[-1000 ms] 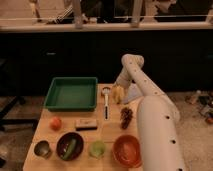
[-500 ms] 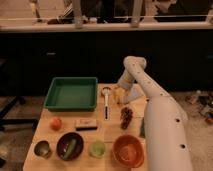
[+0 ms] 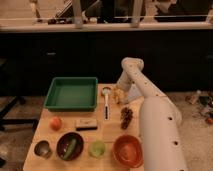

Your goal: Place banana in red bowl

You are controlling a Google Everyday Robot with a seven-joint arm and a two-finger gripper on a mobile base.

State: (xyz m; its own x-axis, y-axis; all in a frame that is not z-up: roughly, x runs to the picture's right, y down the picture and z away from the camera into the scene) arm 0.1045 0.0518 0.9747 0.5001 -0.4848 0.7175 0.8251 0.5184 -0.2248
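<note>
Pincer [image 3: 120, 93] spread wide at banana [image 3: 116, 96], beside spoon [image 3: 106, 104].

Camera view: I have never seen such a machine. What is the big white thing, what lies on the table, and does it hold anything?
The white thing is a robot arm, seen by one camera looking down on a wooden table. Its gripper is at the table's far side, fingers open at the banana, gripping nothing. Nearby lie a spoon and a green tray. Nearer the camera stand the red bowl, a green cup, a maroon bowl and a metal cup.
</note>
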